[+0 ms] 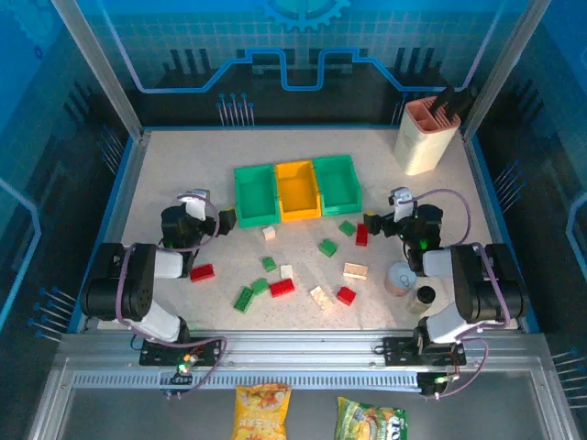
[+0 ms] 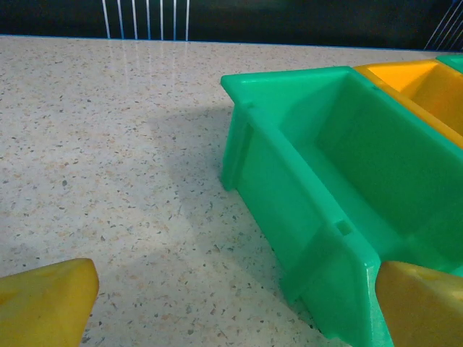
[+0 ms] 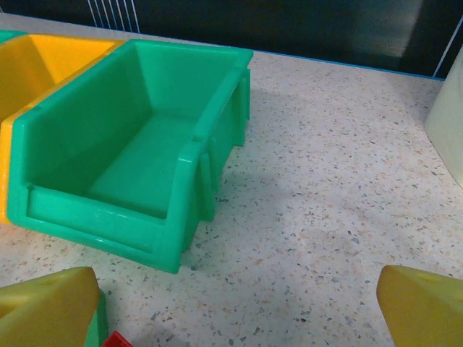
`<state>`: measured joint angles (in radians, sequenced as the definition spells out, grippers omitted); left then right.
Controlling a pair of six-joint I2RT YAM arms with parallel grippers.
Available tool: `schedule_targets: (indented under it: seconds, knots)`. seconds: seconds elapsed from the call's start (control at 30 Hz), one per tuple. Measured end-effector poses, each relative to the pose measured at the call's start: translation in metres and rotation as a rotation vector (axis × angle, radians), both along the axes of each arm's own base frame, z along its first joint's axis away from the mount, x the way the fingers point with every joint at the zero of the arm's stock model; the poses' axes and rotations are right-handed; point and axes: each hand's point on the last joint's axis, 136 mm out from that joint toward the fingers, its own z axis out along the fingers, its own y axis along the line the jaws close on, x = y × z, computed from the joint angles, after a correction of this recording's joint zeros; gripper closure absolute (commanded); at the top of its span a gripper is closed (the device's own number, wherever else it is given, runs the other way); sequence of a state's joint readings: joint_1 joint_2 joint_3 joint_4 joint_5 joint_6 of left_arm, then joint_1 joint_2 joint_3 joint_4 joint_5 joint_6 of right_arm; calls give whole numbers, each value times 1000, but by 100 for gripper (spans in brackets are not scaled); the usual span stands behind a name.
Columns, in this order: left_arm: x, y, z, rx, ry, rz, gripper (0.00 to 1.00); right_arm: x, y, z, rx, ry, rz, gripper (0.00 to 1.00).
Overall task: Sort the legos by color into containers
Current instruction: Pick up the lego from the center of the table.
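Across the worktop (image 1: 183, 165), three containers (image 1: 255, 174) in a row, all empty, yellow-orange bin (image 1: 295, 165) central; left pincer (image 1: 226, 218) and right pincer (image 1: 371, 223) flanking its near end, spread wide, empty; legos (image 1: 282, 287) scattered nearer than it; sorting apparently unstarted.

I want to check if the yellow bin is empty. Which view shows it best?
Top external: the whole yellow bin shows from above, empty. Left wrist catches one corner; right wrist, one side wall.
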<state>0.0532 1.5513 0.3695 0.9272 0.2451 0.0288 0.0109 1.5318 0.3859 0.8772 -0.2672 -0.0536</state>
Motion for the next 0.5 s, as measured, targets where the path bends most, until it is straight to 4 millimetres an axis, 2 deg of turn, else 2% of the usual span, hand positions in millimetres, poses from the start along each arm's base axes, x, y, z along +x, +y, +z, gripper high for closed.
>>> schedule_targets:
  seconds: [0.5]
  knots:
    - [0,-1,0,-3,0,-8,1,0,1,0,1,0,4,0]
